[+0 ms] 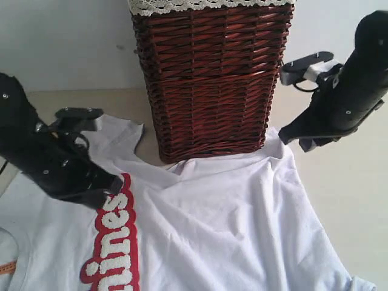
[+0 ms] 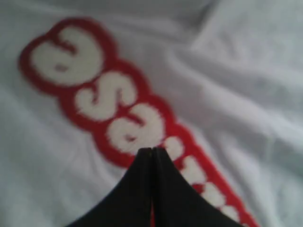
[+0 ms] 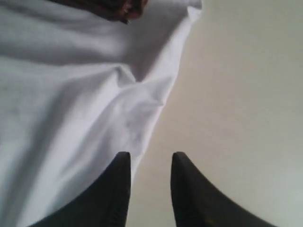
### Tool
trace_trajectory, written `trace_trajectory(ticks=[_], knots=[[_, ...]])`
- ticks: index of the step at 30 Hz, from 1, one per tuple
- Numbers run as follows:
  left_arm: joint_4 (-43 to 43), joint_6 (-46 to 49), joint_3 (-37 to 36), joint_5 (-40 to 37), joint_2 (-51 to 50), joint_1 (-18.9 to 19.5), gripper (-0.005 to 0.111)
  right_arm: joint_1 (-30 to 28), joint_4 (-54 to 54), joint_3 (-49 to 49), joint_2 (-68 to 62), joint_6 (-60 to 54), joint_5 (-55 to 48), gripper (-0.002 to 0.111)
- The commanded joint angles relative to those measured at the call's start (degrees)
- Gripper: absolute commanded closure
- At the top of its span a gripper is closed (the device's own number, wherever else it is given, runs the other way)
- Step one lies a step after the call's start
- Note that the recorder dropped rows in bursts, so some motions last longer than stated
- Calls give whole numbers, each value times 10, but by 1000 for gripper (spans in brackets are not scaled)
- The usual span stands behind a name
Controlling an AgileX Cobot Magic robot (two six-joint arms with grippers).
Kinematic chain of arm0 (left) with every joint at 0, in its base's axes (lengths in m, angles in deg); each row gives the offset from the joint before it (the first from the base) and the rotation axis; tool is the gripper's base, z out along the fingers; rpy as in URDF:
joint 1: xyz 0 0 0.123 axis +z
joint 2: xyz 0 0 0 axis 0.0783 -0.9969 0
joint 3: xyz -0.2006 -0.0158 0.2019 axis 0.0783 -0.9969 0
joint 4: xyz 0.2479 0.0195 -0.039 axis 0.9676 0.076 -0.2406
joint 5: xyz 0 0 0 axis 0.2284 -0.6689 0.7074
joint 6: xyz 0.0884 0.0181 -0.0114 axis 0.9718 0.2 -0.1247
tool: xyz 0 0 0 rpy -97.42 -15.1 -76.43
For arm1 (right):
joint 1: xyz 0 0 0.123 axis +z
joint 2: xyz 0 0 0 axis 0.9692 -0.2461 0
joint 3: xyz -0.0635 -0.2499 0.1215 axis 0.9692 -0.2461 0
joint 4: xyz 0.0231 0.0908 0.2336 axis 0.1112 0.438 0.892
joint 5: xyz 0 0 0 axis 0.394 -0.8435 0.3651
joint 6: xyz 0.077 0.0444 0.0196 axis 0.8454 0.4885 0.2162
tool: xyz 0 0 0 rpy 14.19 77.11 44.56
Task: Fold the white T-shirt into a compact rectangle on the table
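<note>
One white T-shirt point(image 1: 218, 212) spread on table point(image 1: 357, 200), far edge against wicker basket point(image 1: 209, 85); left gripper point(image 2: 151, 152) closed tight over red-banded lettering point(image 2: 99, 97); right gripper point(image 3: 149, 158) narrowly parted, empty, above shirt's right edge

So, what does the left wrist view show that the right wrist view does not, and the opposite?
Only the left wrist view: the red band with fuzzy white letters, and the left gripper with its jaws closed together. Only the right wrist view: the bare table, a corner of the wicker basket, and the right gripper with its jaws apart and nothing between them. Both: the white T-shirt, lying wrinkled.
</note>
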Motion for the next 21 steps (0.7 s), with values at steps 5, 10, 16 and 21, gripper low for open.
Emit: trace_trajectory(ticks=[5,10,16,21], knots=[[154,-135,-37,-52,-57,92,107,-2,152,0,128,-95,-13,77],[332,-290,-42,-52,-64,119,107,-2,211,0,169,-130,-24,77],[382,-335,-20,-74,-127,145,107,-2,214,-3,181,-134,-29,77],[399,-321,13,-95,-168,148,107,-2,188,-4,163,-136,-35,77]])
